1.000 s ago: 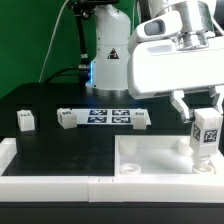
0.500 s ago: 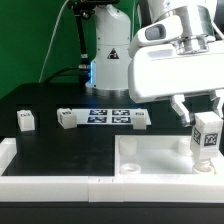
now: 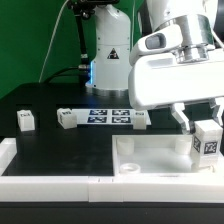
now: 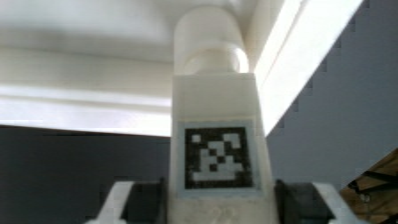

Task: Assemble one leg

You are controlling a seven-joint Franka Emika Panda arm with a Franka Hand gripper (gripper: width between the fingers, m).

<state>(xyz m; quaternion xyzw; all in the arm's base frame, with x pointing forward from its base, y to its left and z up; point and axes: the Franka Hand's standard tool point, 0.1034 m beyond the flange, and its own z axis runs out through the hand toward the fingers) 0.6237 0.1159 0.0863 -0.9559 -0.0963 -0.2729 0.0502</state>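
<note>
Handling comes first: the leg (image 3: 207, 142), a small white plastic upright block with a black-and-white square marker tag on its face, looks to us light, stiff and smooth. We judge that it will not bend or crush under a firm pinch, but it could slide or twist between hard pads if it is pushed down off-axis. The arm's two-finger gripper (image 3: 203, 122) is clamped on it, 1 finger on each side of the block's upper part. In the wrist view the 2 fingertips (image 4: 128, 203) press against the flat flanks just beside the tag, which is where we would take hold: on the parallel sides, well clear of the rounded far end that has to meet a hole. The leg hangs upright over the large white square tray-like plastic piece (image 3: 150, 143), near its corner at the exterior view's right; whether its lower end touches the tray or has entered a hole there we cannot tell. 1 round corner hole (image 3: 127, 168) shows at the tray's near corner on the exterior view's left. The tray lies on a matt black table (image 3: 60, 148), which looks flat and firm. Further back lie the marker board (image 3: 108, 116) and 3 more small white blocks (image 3: 25, 120), well apart from the gripper. We therefore see ample room around the held leg, with the tray's own raised rim the nearest thing to mind.
</note>
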